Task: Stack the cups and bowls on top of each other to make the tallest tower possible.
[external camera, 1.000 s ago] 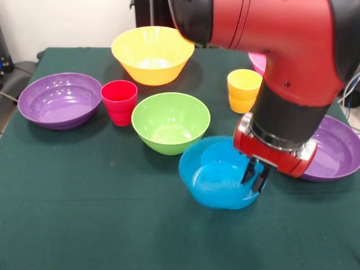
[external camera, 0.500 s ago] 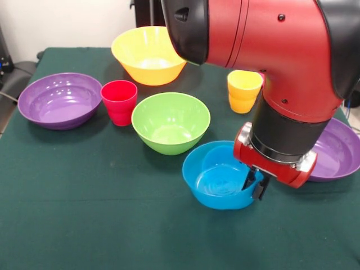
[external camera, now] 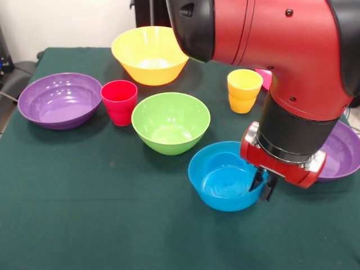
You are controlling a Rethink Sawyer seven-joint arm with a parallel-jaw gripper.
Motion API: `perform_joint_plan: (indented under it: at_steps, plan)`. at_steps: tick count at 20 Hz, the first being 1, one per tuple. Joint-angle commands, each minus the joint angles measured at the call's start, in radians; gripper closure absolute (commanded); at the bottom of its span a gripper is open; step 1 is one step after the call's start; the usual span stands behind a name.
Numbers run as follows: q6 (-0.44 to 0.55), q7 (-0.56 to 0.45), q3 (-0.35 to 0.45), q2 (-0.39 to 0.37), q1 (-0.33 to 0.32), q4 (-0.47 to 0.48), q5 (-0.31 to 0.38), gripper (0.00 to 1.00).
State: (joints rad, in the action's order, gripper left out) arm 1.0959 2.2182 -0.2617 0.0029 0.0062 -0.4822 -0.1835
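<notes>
My gripper (external camera: 263, 185) is shut on the right rim of a small blue bowl (external camera: 222, 183) low on the green table (external camera: 84, 219). A second blue rim shows nested inside that bowl. The lime green bowl (external camera: 170, 121) stands just behind and to its left. The red cup (external camera: 118, 101) stands left of the green bowl. The yellow-orange cup (external camera: 243, 90) stands behind my arm. The large orange-yellow bowl (external camera: 152, 53) is at the back. The blue cup is not seen as a separate thing.
One purple bowl (external camera: 59, 100) sits at the left. The other purple bowl (external camera: 340, 152) sits at the right, partly behind my arm. A sliver of the pink bowl (external camera: 263, 77) shows behind the yellow-orange cup. My red arm covers the upper right.
My gripper has moved to the right and a little toward the camera, taking the blue bowl with it. The other bowls and cups have not moved.
</notes>
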Motion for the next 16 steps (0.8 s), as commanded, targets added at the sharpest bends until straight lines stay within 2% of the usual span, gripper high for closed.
perform_joint_plan:
  at_steps: [1, 6, 9, 16]
  plan:
    - [0.068, 0.204, 0.030, -0.019, 0.020, -0.057, -0.013, 1.00]
    - [0.138, 0.190, 0.021, -0.049, 0.020, -0.069, -0.041, 1.00]
    - [0.143, 0.184, 0.017, -0.068, 0.026, -0.102, -0.049, 1.00]
    - [0.073, 0.174, -0.002, -0.114, 0.046, -0.244, -0.041, 1.00]
